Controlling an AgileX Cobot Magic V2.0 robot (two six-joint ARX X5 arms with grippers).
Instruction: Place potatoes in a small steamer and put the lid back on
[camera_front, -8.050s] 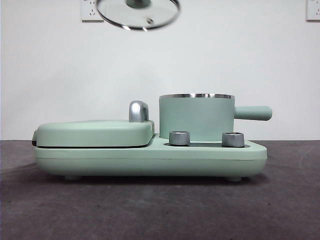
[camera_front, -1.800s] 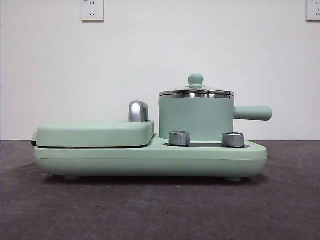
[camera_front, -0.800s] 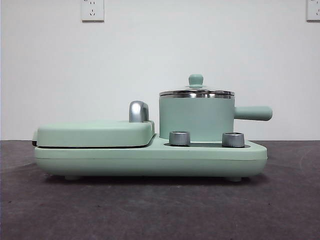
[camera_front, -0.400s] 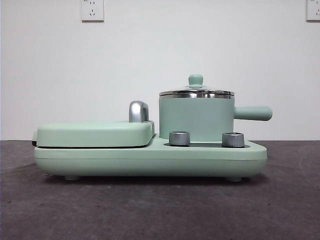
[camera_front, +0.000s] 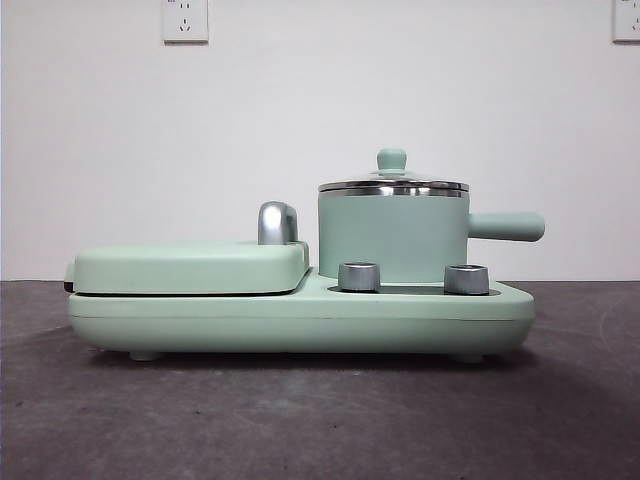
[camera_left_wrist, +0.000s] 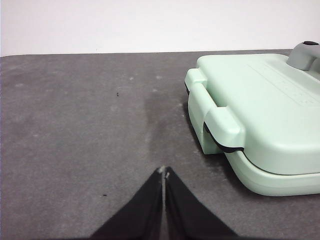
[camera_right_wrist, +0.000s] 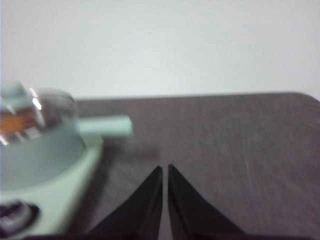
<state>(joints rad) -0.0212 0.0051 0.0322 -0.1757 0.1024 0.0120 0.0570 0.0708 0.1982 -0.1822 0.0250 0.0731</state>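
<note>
The small steamer (camera_front: 393, 238), a mint-green pot with a stubby side handle, stands on the right half of the green cooker base (camera_front: 300, 318). The lid (camera_front: 392, 182) sits level on its steel rim, green knob up. In the blurred right wrist view the steamer (camera_right_wrist: 35, 150) shows an orange-brown patch through the glass lid (camera_right_wrist: 37, 112), probably the potato (camera_right_wrist: 17, 123). My right gripper (camera_right_wrist: 164, 167) is shut and empty over bare table, to the handle side of the steamer. Beside the grill plate's left end my left gripper (camera_left_wrist: 163, 171) hangs shut and empty. Neither arm shows in the front view.
The flat green hinged grill plate (camera_front: 190, 266) fills the left half of the base, with a silver handle at its right end. Two silver dials (camera_front: 359, 276) sit on the base below the steamer. Dark grey table (camera_front: 320, 420) stretches in front; a white wall stands behind.
At the earliest frame the lid hung high above the open steamer; since 2.2 s ago it rests on the steamer. Both my grippers have moved since the earliest frame.
</note>
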